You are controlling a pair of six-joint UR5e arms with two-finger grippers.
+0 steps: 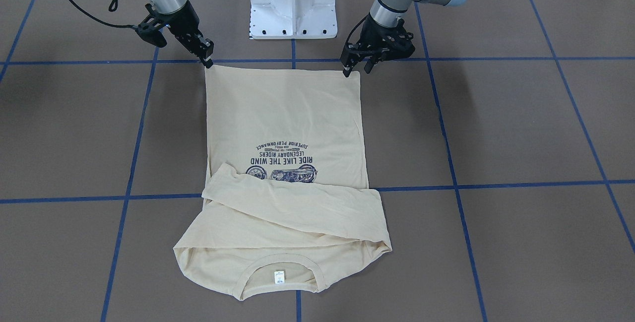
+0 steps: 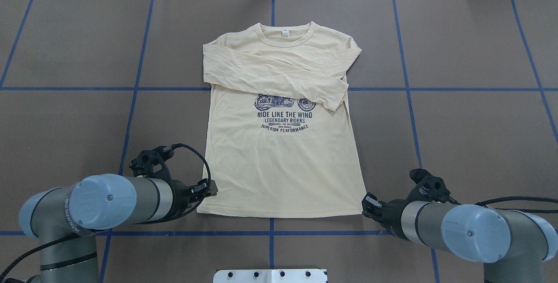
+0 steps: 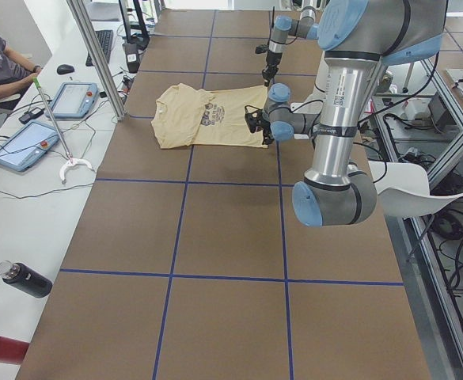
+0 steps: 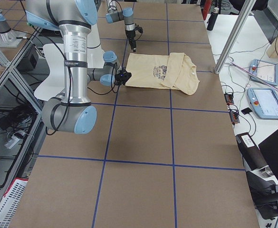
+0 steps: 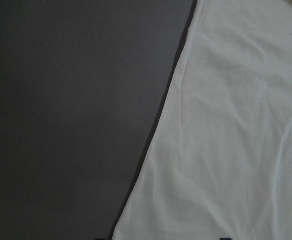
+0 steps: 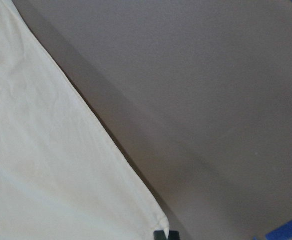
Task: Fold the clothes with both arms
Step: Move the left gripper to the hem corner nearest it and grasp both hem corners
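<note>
Overhead exterior view: shirt (image 2: 279, 165) spread flat mid-worktop (image 2: 457, 134), print (image 2: 284, 115) facing up, collar and neck label (image 2: 285, 32) toward 12 o'clock, hem toward 6 o'clock. Both sleeves (image 2: 279, 71) folded across the chest, the lower one lapping over the print's top edge. At the hem's 7 o'clock corner, left tool (image 2: 208, 188) down low, jaws spread wide either side of the cloth edge, nothing gripped. At the 5 o'clock corner, right tool (image 2: 367, 202) with jaws drawn nearly together, pinching the very tip of the hem corner, shown close up in the right wrist-mounted view.
</note>
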